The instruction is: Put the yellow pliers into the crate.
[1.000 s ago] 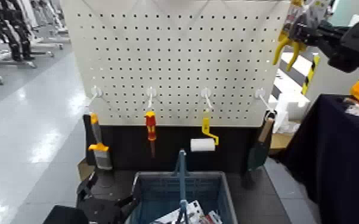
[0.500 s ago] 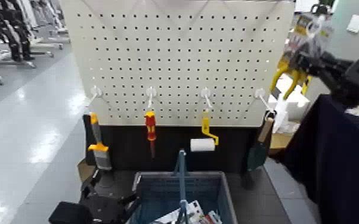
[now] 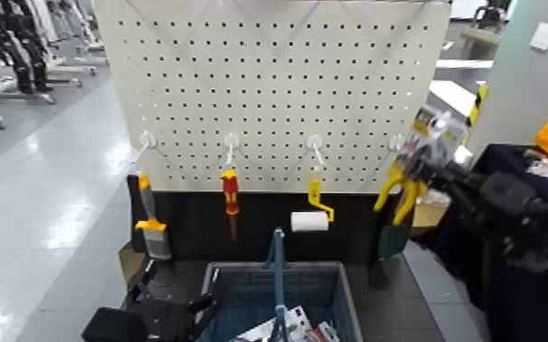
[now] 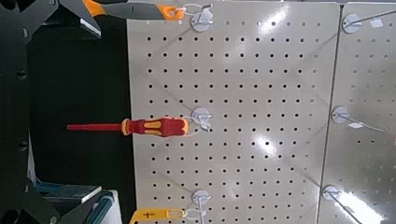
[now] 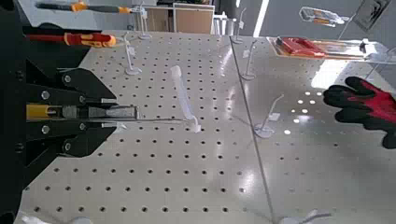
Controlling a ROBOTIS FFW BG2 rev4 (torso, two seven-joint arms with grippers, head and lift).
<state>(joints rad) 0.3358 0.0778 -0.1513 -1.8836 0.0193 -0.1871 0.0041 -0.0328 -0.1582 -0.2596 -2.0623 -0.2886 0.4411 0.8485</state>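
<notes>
The white pegboard [image 3: 268, 91] fills the middle of the head view, standing upright with a dark panel below it. Four hooks run along its lower edge, and all of them carry tools: a yellow-and-grey brush [image 3: 149, 223] at the robot's left, a red-and-yellow screwdriver [image 3: 230, 196] next, then a yellow-handled paint roller [image 3: 311, 211] with its white sleeve, and last a brown-handled tool with a dark green blade.

Below the board, near the bottom of the view, sits the crate [image 3: 278, 296], blue-grey with lattice sides and a blue handle bar running down its centre (a few packaged items lie inside at its near end).

The right arm reaches in from the robot's right, level with the board's lower edge. Its right gripper [image 3: 434, 162] is clamped on the printed card of the yellow pliers [image 3: 398, 186], whose yellow handles hang down beside the board's right-hand corner, well above the crate and off to its right. The right wrist view shows the card edge pinched between the dark fingers [image 5: 56, 112].

The left gripper [image 3: 146, 316] rests low, just left of the crate; its fingers appear spread, though the head view catches them only partly. The left wrist view looks at the pegboard with the screwdriver hanging on it.
</notes>
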